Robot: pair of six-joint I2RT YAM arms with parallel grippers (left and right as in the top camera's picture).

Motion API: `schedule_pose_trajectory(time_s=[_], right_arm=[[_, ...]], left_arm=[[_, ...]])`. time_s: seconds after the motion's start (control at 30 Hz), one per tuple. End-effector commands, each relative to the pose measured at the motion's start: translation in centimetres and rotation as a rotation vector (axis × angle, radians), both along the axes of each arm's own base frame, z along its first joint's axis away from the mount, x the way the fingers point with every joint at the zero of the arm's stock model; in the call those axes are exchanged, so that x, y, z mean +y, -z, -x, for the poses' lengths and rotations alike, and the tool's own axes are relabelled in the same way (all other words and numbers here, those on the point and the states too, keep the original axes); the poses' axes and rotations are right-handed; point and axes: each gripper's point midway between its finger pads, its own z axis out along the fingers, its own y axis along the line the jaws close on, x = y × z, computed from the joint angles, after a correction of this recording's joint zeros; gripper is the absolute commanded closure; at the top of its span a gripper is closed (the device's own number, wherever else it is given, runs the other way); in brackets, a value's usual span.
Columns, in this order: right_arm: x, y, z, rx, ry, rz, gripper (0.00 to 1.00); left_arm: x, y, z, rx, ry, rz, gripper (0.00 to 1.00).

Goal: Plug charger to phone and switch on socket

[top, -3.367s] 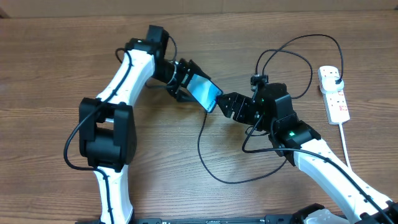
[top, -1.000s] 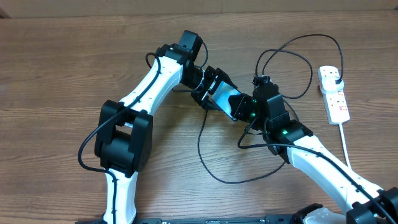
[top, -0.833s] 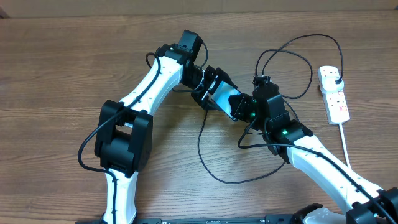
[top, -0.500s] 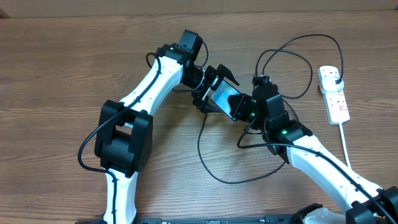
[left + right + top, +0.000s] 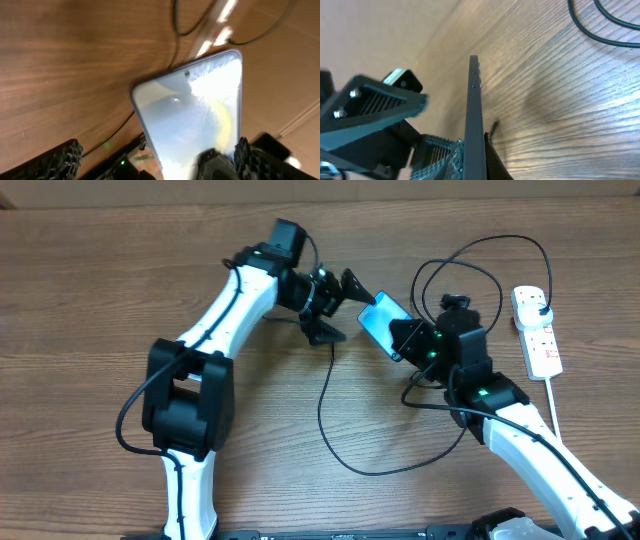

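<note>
One plug (image 5: 541, 304) sits in socket (image 5: 542, 348); right tool (image 5: 408, 340) grips phone (image 5: 379, 320).

Overhead looks straight down on the whole table (image 5: 80, 280). My left wrist faces the phone (image 5: 195, 110) screen-on, close up; my right sights along its edge.

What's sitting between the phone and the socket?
In the overhead view, the right gripper holding the phone and loops of the charger cable lie before the socket.
</note>
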Motion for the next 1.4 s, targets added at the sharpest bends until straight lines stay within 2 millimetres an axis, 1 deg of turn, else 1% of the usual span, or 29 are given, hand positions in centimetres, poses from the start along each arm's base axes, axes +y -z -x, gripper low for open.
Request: schedule_pose_trajectory(time_s=[0.0,0.07,0.1,0.13,0.17,0.2,0.27,0.3,0.33,0.37,0.43,0.57,0.63,0.7,0.77,0.8,0.9,1.03,1.17,1.23,1.37], right_arm=[[-0.1,-3.7,-0.9,-0.032,0.072,-0.192,0.96],[0.5,-5.2,-1.2,-0.057,0.06,-0.276,0.96],[0.8,-5.7,-1.4,-0.07,0.058,-0.303,0.96],[0.9,-6.7,-1.7,-0.091,0.069,-0.353,0.96],[1.0,-7.1,-1.8,-0.097,0.074,-0.372,0.96],[1.1,-8.2,-2.1,-0.119,0.086,-0.426,0.96],[1.2,-9.7,-2.5,-0.155,0.095,-0.489,0.96],[1.2,-10.3,-2.6,-0.169,0.097,-0.51,0.96],[1.1,-11.0,-2.8,-0.187,0.108,-0.542,0.96],[1.0,-11.2,-2.9,-0.183,0.126,-0.565,0.96],[0.5,-11.3,-3.2,-0.155,0.187,-0.639,0.92],[0.4,-12.8,-3.5,-0.191,0.214,-0.706,0.93],[0.3,-13.0,-3.8,-0.2,0.268,-0.743,0.94],[0.2,-13.1,-3.9,-0.21,0.305,-0.76,0.96],[0.3,-13.5,-4.0,-0.232,0.323,-0.763,0.96],[0.1,-13.7,-4.2,-0.248,0.339,-0.765,0.96],[0.3,-13.9,-4.9,-0.257,0.35,-0.764,0.96],[0.5,-12.7,-6.2,-0.236,0.372,-0.746,0.96],[0.5,-11.2,-6.8,-0.214,0.397,-0.725,0.96],[0.5,-10.9,-6.9,-0.208,0.399,-0.721,0.96],[0.6,-10.8,-6.9,-0.205,0.395,-0.721,0.96]], left_arm=[[-0.1,-3.4,-1.4,-0.118,0.054,0.181,0.0],[-0.5,-5.4,-2.0,-0.195,0.092,0.288,0.0],[-0.6,-6.0,-2.0,-0.215,0.105,0.318,0.0],[-0.8,-6.7,-2.1,-0.231,0.12,0.355,0.0],[-0.9,-7.2,-2.1,-0.235,0.126,0.374,0.0],[-1.1,-7.7,-2.2,-0.232,0.13,0.393,0.01],[-1.4,-8.2,-2.5,-0.233,0.125,0.407,0.03],[-1.5,-8.5,-2.8,-0.238,0.119,0.41,0.06],[-1.7,-8.9,-3.3,-0.253,0.109,0.415,0.13],[-1.9,-9.2,-3.6,-0.258,0.102,0.418,0.16],[-2.1,-10.0,-4.4,-0.257,0.078,0.427,0.17],[-2.5,-12.1,-5.4,-0.288,0.059,0.471,0.17],[-2.8,-13.2,-5.8,-0.318,0.051,0.491,0.18],[-3.1,-13.7,-6.0,-0.335,0.042,0.498,0.18],[-3.5,-13.8,-6.1,-0.34,0.035,0.497,0.19],[-3.8,-13.8,-6.0,-0.341,0.034,0.495,0.22],[-4.5,-13.8,-5.6,-0.34,0.042,0.495,0.23],[-5.0,-13.7,-5.4,-0.34,0.044,0.493,0.24],[-5.0,-13.6,-6.1,-0.346,0.008,0.479,0.28],[-5.1,-13.5,-6.3,-0.348,-0.005,0.473,0.32],[-5.4,-13.5,-6.4,-0.354,-0.019,0.467,0.42]])
